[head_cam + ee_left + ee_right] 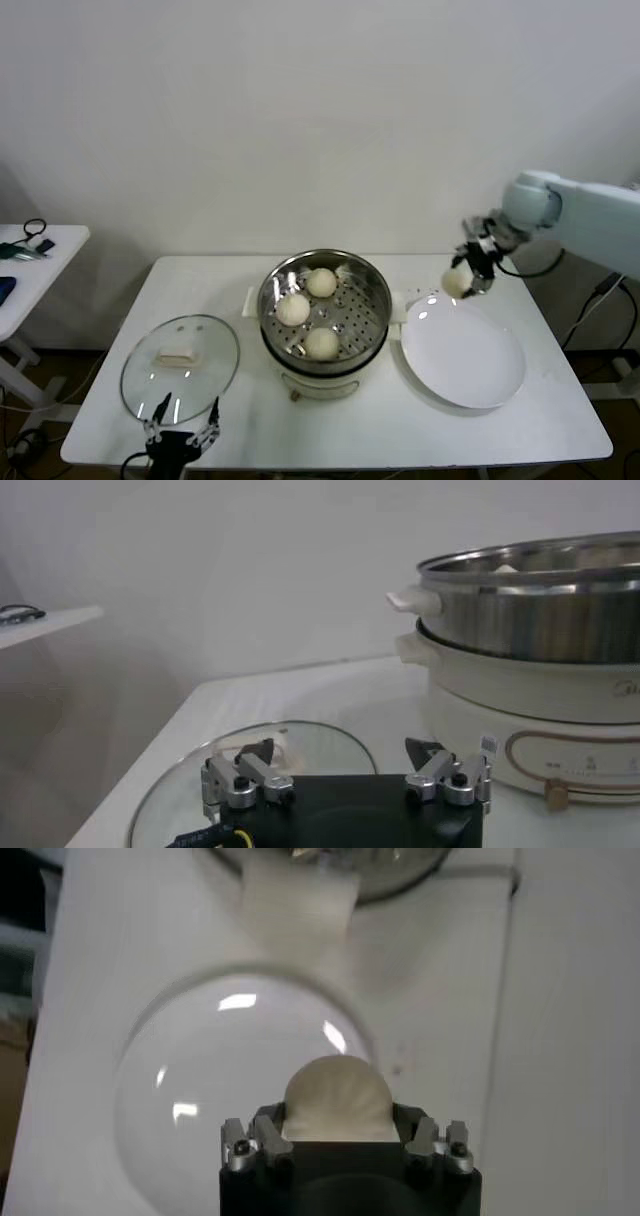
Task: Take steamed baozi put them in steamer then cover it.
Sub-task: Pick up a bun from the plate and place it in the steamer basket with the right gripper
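Observation:
The steel steamer (372,290) stands mid-table on its white base and holds three cream-white baozi (321,282) (293,309) (321,343) on its perforated tray. My right gripper (465,277) is shut on the fourth baozi (457,284) and holds it above the far edge of the white plate (470,365); the bun also shows between the fingers in the right wrist view (336,1098). The glass cover (180,367) with its cream handle lies flat on the table left of the steamer. My left gripper (182,425) is open and empty, raised well above table height in front of the cover.
A white side table (35,265) with small dark items stands to the far left. The steamer's side handle (415,601) and control knob (556,796) show close to the left gripper. The table's front edge is below the left gripper.

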{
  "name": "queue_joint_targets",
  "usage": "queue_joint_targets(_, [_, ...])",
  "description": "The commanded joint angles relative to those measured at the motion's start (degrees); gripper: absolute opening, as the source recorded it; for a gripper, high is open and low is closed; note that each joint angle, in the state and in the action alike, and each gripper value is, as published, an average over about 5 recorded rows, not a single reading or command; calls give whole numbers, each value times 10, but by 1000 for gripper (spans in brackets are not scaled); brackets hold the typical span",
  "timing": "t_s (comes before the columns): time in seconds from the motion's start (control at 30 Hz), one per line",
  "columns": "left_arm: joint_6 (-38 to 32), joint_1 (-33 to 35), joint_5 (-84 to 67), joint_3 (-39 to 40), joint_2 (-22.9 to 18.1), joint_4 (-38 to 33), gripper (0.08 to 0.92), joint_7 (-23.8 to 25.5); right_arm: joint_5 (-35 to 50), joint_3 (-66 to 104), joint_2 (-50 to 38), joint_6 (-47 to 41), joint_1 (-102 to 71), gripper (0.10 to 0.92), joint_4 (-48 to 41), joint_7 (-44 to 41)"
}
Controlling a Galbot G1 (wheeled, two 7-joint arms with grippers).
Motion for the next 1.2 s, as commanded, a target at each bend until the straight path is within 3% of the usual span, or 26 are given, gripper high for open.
queue_joint_targets(0.03, [0, 0, 0, 0, 1, -1, 823, 0, 215, -37, 125, -93, 169, 705, 135, 43])
queue_joint_targets(0.3, [-2, 2, -6, -4, 1, -2, 823, -1, 178, -11, 195, -137, 26, 704, 112, 107])
queue_joint_targets(0.63, [0, -2, -7, -8, -2, -1, 823, -1, 61, 9, 194, -142, -116, 704, 22, 123])
queue_joint_targets(1.2, [0, -6, -6, -8, -1, 9, 823, -1, 47, 49, 191, -112, -152, 735, -24, 117])
